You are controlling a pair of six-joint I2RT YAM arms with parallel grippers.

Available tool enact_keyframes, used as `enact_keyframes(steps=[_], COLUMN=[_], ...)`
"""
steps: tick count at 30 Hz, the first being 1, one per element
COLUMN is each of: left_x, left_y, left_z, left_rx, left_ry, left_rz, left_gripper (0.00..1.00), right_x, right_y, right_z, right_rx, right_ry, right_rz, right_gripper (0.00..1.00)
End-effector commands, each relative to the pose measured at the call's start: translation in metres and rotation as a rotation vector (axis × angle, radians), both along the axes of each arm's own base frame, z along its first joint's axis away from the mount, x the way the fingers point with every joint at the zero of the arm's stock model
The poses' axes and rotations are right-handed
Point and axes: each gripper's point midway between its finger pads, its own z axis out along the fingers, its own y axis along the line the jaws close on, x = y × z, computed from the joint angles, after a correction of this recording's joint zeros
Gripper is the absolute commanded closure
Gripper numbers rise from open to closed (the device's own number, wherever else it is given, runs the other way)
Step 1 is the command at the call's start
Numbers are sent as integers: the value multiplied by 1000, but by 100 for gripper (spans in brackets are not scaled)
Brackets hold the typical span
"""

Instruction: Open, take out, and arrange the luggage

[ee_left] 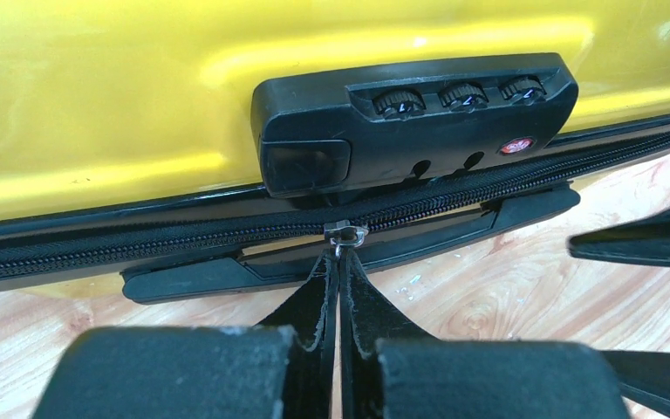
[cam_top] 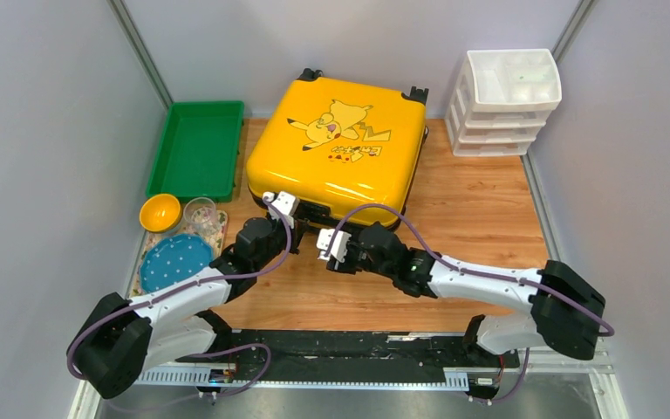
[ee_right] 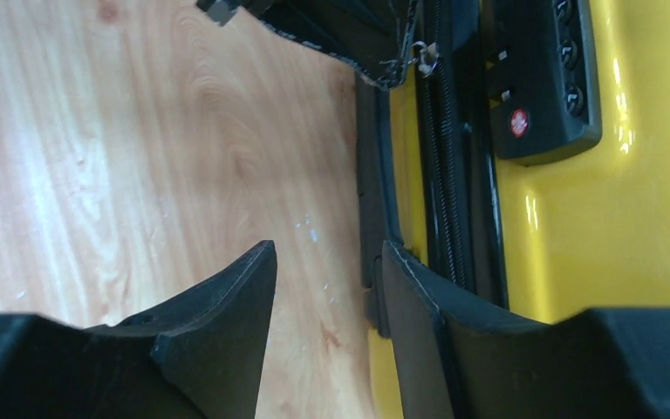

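Shut luggage (cam_top: 338,148), left tool (ee_left: 340,260) clenched on zip pull (ee_left: 346,234) visible only in wrist views, right tool (ee_right: 327,255) parted, empty

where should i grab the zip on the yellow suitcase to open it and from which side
Pinch the small metal zip pull under the combination lock, on the suitcase's near edge. Come in level over the table: the tab sticks out from the seam that way. The left gripper is shut on it like this.
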Motion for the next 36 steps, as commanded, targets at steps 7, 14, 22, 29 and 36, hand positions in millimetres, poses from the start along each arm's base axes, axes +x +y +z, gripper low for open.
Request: enact_keyframes(steps=[7, 14, 22, 29, 36], left_x=[0, -3, 4, 16, 25], left_y=[-1, 7, 47, 83, 114], left_z=[15, 17, 9, 4, 2], left_rx=[-62, -56, -24, 31, 88], left_ry=[6, -9, 6, -9, -61], left_rz=[15, 35, 140, 217, 247], left_gripper=[100, 100, 100, 100, 100], right_x=[38, 56, 58, 44, 30], right_y=[40, 48, -7, -47, -99], right_z=[8, -12, -65, -77, -81], right_rx=[24, -27, -193, -286, -364], right_ry=[-128, -121, 12, 45, 86], right_rz=[-34, -103, -204, -199, -206], right_gripper=[47, 47, 77, 100, 100])
